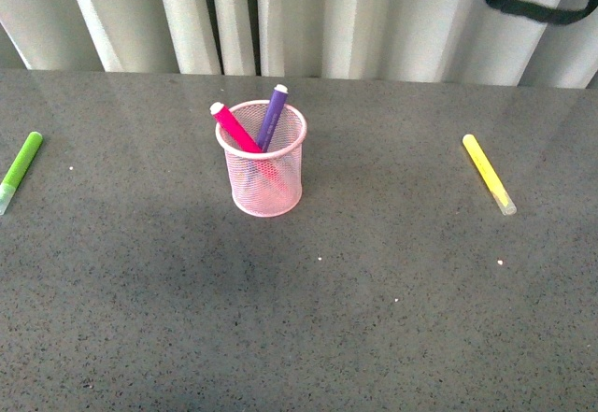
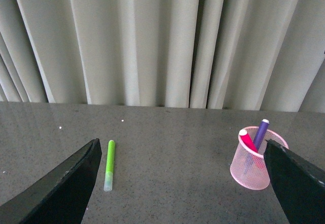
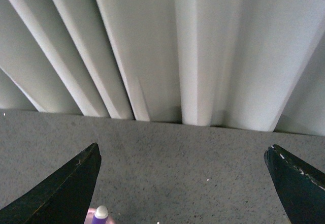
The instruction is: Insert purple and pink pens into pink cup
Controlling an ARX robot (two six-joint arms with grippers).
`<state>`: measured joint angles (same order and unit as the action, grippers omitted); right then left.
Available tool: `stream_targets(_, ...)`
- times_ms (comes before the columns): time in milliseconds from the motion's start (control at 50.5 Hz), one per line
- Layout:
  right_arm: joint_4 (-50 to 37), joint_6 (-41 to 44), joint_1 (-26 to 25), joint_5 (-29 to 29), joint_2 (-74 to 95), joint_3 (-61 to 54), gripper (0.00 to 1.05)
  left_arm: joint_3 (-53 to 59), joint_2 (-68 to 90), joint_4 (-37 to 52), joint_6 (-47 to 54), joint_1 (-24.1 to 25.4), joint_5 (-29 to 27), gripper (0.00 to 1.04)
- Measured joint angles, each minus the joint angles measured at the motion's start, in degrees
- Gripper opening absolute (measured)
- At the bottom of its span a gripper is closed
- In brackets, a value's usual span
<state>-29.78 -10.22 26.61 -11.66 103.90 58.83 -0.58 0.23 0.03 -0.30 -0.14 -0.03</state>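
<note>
The pink cup stands upright on the grey table, a little left of centre in the front view. Both pens lean inside it: the pink pen tilts left and the purple pen tilts right, their tips above the rim. Part of my right arm shows at the top right of the front view. In the left wrist view the pink cup with the pink pen and purple pen sits by one finger of my open left gripper. My right gripper is open and empty; only the purple pen tip shows there.
A lime-green marker lies at the table's left edge, also seen as the lime-green marker in the left wrist view. A yellow marker lies on the right. Pale curtains hang behind the table's far edge.
</note>
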Motion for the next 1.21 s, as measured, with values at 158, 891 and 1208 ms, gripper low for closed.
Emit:
stream_targets(158, 0.0, -0.4, -0.1, 0.2, -0.3, -0.1, 0.98, 0.0, 0.0, 0.0, 0.0, 0.0, 0.0, 0.98)
stream_targets(891, -30.3, 10.3, -13.7, -0.3, -26.0, -41.9, 0.03, 0.0, 0.0, 0.0, 0.0, 0.0, 0.0, 0.98)
stream_targets(1208, -27.5, 10.3, -20.0, 5.4, -40.4, -53.7, 0.03, 0.0, 0.0, 0.0, 0.0, 0.0, 0.0, 0.98)
